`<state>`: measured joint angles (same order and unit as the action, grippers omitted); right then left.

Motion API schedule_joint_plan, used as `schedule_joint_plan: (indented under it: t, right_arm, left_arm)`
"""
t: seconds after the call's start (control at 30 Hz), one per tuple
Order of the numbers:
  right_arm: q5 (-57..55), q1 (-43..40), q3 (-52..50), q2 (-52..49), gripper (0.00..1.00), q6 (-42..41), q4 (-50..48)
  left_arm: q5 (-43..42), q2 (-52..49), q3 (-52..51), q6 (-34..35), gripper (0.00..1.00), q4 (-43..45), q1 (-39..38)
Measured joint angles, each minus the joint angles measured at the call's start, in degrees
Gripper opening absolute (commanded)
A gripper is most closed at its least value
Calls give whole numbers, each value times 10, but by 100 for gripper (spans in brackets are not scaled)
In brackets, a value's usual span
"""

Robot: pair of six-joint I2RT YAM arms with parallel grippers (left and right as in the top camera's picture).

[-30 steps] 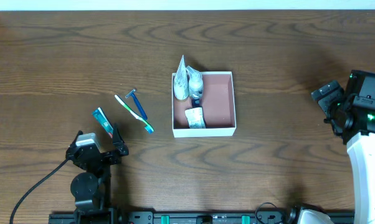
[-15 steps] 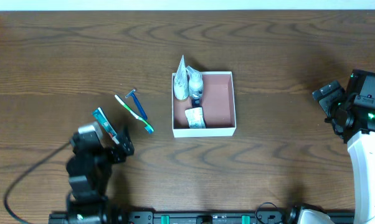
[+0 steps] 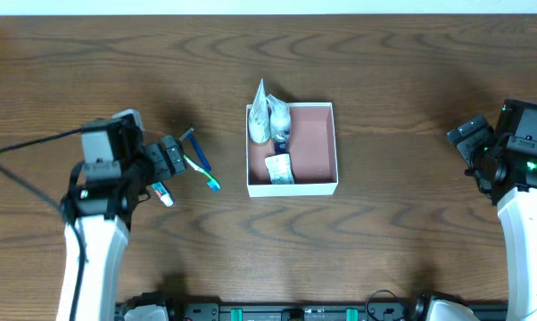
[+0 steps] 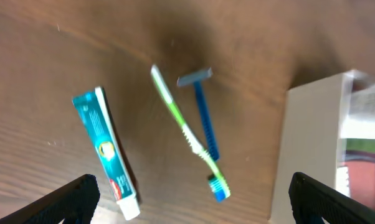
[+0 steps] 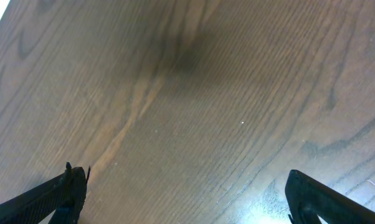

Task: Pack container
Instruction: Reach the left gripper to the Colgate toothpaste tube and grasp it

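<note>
The container [image 3: 315,143] is a square white-walled box with a pinkish-brown inside at the table's middle. A white tube, a small bottle and a small carton [image 3: 279,168] lie along its left side. A teal toothpaste tube [image 4: 105,152], a green toothbrush [image 4: 186,134] and a blue razor [image 4: 204,118] lie on the table left of the container's white wall [image 4: 306,149]. My left gripper [image 3: 170,159] is open and empty. It hovers above the toothpaste [image 3: 163,193], with the toothbrush [image 3: 202,171] and razor [image 3: 197,152] just right of it. My right gripper [image 3: 469,143] is open and empty at the far right.
The table is dark brown wood. The right wrist view shows only bare wood between the open fingers [image 5: 187,199]. A black cable [image 3: 28,152] trails from the left arm toward the left edge.
My left arm has swung toward the back, so the gripper now hangs over the toothpaste. The right arm and the toiletries have not moved.
</note>
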<state>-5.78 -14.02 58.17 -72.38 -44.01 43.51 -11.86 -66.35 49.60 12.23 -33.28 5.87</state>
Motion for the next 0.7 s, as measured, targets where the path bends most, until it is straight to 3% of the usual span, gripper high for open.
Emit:
schedule_joint_plan:
  t: [0.3, 0.7]
  right_arm:
    - [0, 0, 0, 0, 99, 0, 0]
    - [0, 0, 0, 0, 99, 0, 0]
  left_arm:
    - [78, -111, 0, 50, 100, -8, 0]
    - [94, -243, 0, 132, 83, 3, 0]
